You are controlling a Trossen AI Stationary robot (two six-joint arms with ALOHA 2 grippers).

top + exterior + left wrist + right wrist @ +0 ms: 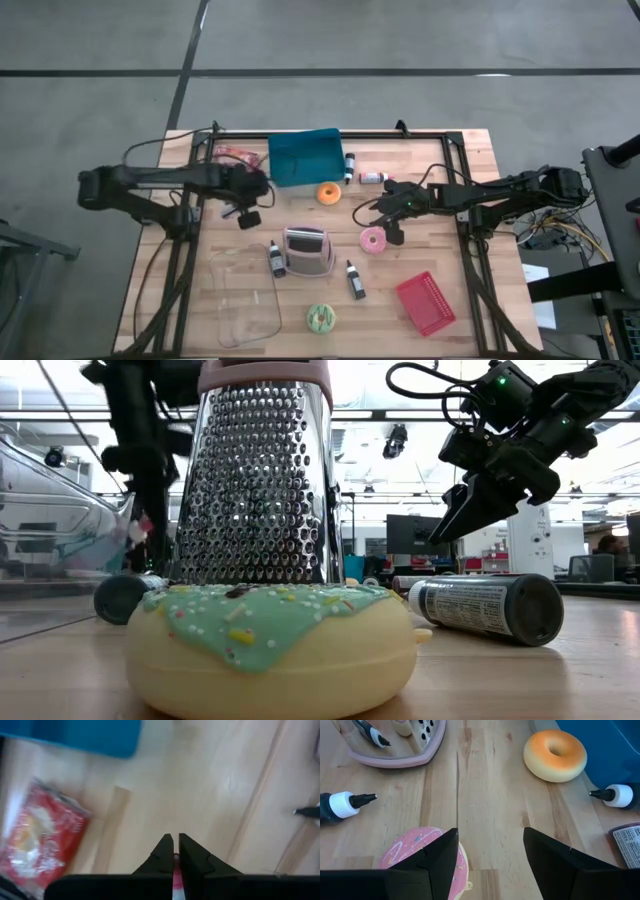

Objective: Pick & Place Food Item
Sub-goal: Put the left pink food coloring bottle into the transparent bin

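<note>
The right pincer [490,857] stood half open, hovering over the pink-frosted sprinkled doughnut [374,239], which lay on the wooden counter [450,270] at about four o'clock from the metal box grater [308,251]. The doughnut looked light, soft and smooth-glazed; gripping across its ring seemed safest. The left pincer [174,851] was pinched shut on something thin and pink.

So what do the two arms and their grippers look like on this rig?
Both arms are dark, slim and jointed. The right gripper has two broad black wedge-shaped fingers; black cables loop over its wrist, where a small green light glows. The left gripper has matching black fingers tapering to points.
</note>
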